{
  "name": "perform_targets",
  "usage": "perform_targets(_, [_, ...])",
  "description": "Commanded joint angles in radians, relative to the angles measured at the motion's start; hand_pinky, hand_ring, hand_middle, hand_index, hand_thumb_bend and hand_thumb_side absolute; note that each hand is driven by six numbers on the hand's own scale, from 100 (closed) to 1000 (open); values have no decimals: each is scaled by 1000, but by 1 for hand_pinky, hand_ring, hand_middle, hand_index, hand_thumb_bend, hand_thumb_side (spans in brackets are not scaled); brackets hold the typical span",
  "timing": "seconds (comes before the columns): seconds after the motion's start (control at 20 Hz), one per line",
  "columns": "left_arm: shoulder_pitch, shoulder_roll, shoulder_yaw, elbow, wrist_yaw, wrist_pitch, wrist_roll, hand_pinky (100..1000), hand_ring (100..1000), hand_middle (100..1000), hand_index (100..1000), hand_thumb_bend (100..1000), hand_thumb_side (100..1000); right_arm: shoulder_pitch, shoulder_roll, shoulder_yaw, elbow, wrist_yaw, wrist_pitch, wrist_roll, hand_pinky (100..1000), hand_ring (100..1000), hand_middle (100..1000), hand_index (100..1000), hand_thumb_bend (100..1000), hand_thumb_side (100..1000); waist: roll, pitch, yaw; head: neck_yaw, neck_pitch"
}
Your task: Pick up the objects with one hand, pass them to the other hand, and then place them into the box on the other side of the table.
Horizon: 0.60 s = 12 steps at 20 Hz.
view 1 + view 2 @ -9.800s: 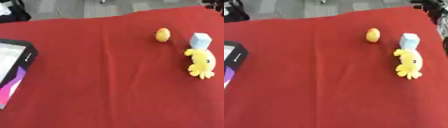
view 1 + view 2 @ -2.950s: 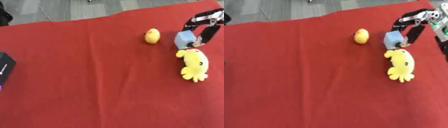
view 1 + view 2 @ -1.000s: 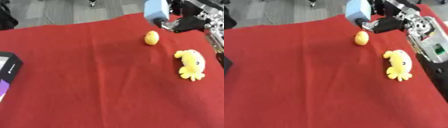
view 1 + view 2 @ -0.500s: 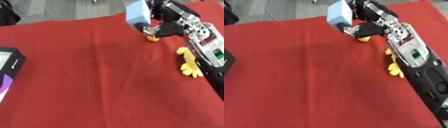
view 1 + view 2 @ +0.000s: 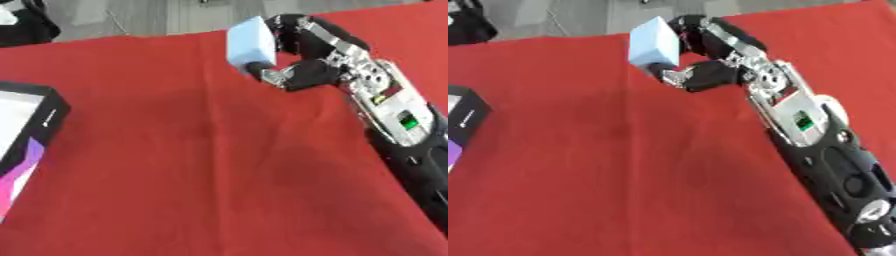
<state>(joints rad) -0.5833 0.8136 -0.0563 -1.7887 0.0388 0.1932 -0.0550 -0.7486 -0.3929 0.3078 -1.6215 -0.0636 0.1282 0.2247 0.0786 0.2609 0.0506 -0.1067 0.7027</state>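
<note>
My right hand (image 5: 308, 64) is raised over the red tablecloth (image 5: 175, 165) at the upper middle, its fingers and thumb curled round a light blue block (image 5: 252, 41). The right forearm (image 5: 398, 120) stretches down to the lower right corner and hides a strip of the right side of the table. At the left edge lies a black box (image 5: 31, 127) with a white and purple inside. The left hand shows in neither view. The yellow toys are hidden behind the arm.
The cloth's far edge runs along the top, with grey floor beyond it. A dark object (image 5: 26, 27) sits past the upper left corner. Bare red cloth stretches between the box and the arm.
My right hand has carried the blue block up off the table and leftward toward the middle. The picture has also shifted, so the box shows more at the left.
</note>
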Motion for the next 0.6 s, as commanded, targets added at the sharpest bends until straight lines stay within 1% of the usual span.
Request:
perform_targets(0.05, [-44,65,-34,-34,-49,28,-83,829,771,756,810,758,527,-24,22,16,1,38,-11,-10,792,592,479,578,100,100,5,-45,4,-19,8])
perform_targets(0.4, [-134,69,-123,-25,-121,83,-238,836,786,769,811,725,507,-42,87,53,33,113,-40,6,793,597,484,584,100,100,14,-51,7,-50,6])
perform_targets(0.6, [-190,50,-176,-24,-150,111,-320,839,791,776,814,720,530,-52,117,71,53,149,-52,-7,792,598,484,584,100,100,16,-52,11,-65,3])
